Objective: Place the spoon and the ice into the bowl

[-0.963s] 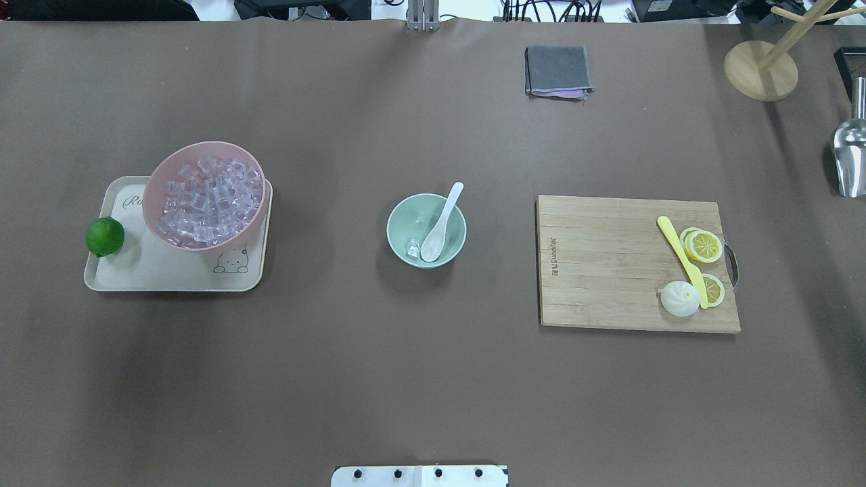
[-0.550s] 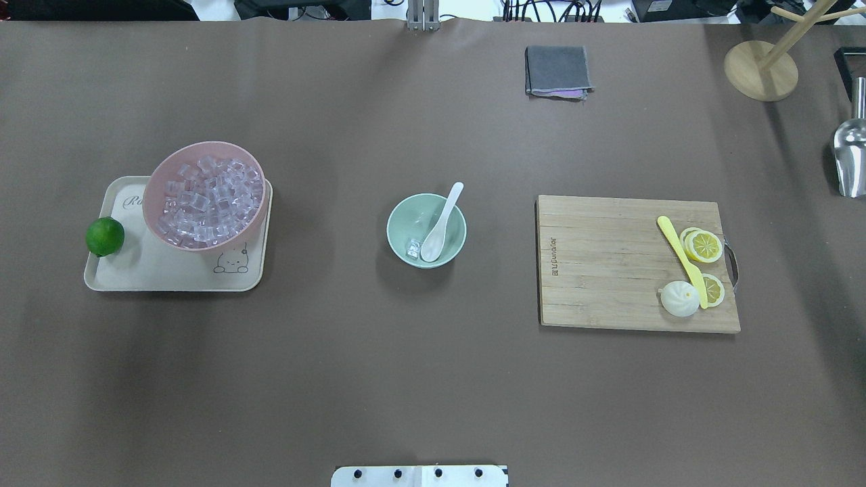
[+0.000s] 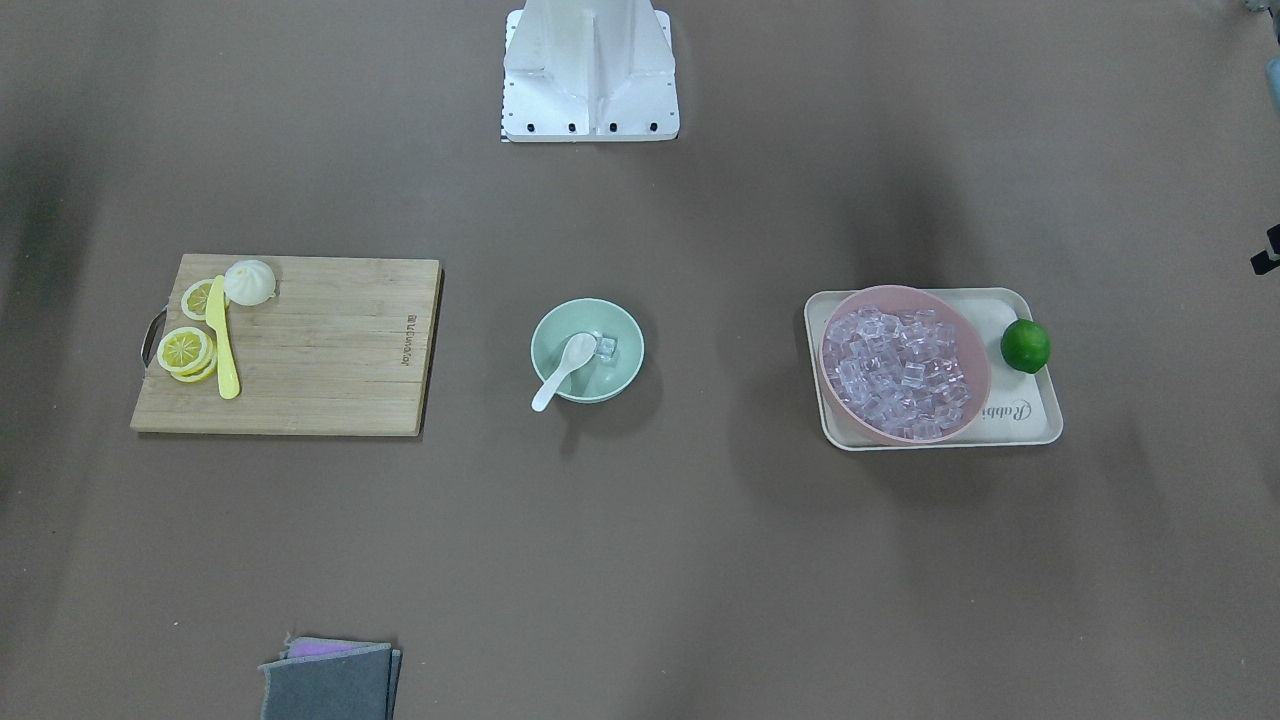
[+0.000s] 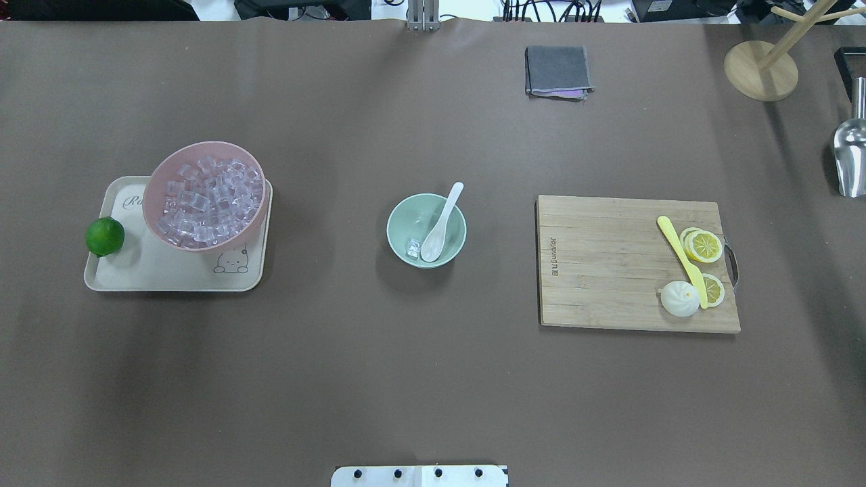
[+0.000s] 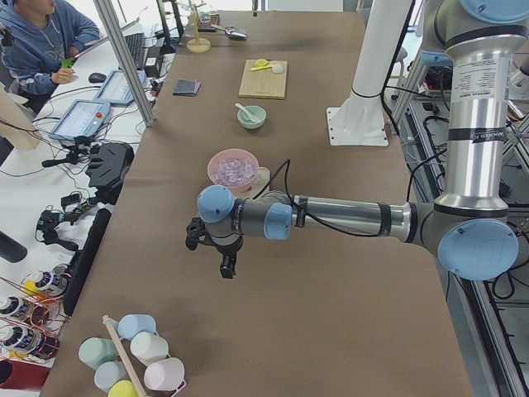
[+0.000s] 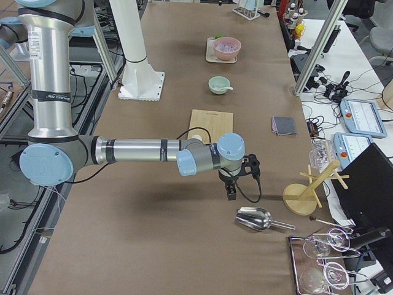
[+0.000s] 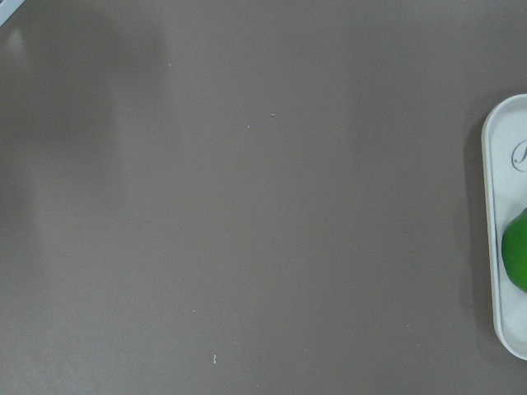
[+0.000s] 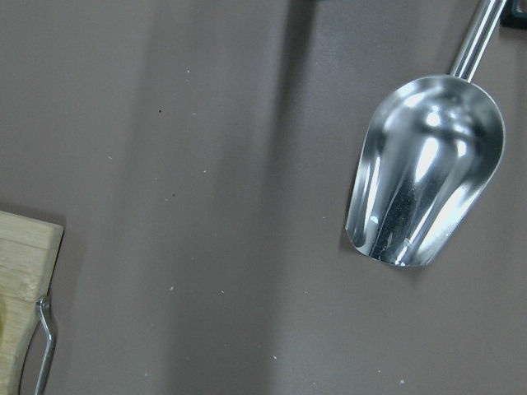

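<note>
The mint-green bowl (image 4: 400,226) stands at the table's middle; it also shows in the front view (image 3: 622,362). The white spoon (image 4: 440,222) lies in it, scoop down and handle over the far rim. One clear ice cube (image 4: 413,248) lies in the bowl beside the scoop. The heap of ice (image 4: 206,199) fills the pink bowl (image 4: 148,203) on the left. My left gripper (image 5: 223,265) hangs over bare table short of the pink bowl. My right gripper (image 6: 232,193) hangs near the metal scoop. I cannot tell whether either is open or shut.
A beige tray (image 4: 169,277) holds the pink bowl and a lime (image 4: 105,236). A wooden cutting board (image 4: 602,264) on the right carries lemon slices, a yellow knife (image 4: 682,260) and a white bun. A grey cloth (image 4: 557,71), wooden stand (image 4: 760,71) and metal scoop (image 8: 428,169) lie at the far right.
</note>
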You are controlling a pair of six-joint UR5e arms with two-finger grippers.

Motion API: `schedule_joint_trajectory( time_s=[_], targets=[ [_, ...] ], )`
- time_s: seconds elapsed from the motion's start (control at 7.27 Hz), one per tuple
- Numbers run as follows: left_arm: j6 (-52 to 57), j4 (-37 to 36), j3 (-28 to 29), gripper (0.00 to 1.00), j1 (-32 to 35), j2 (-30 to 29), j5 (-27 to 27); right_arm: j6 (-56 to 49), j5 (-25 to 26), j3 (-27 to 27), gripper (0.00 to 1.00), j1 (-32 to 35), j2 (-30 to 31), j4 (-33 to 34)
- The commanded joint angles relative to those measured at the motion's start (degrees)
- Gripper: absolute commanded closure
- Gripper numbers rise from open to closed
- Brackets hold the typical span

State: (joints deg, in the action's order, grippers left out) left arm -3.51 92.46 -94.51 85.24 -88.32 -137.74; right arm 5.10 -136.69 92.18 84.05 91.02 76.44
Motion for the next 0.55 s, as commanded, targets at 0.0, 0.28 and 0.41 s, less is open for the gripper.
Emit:
schedule_joint_trajectory(
  time_s=[0.0, 0.28, 0.41],
  targets=[
    [0.1, -0.2, 0.6, 0.02, 3.3, 0.8, -0.1, -0.2, -0.2, 0.2, 0.00, 2.1, 0.3, 0.4],
    [0.1, 0.0, 1.7, 0.02, 3.9, 0.8, -0.5, -0.2, 0.0, -0.3, 0.00, 2.8, -0.3, 0.8],
    [0.1, 0.0, 1.6, 0.02, 4.0, 0.7, -0.4, -0.2, 0.0, -0.3, 0.00, 3.0, -0.4, 0.8]
  ],
)
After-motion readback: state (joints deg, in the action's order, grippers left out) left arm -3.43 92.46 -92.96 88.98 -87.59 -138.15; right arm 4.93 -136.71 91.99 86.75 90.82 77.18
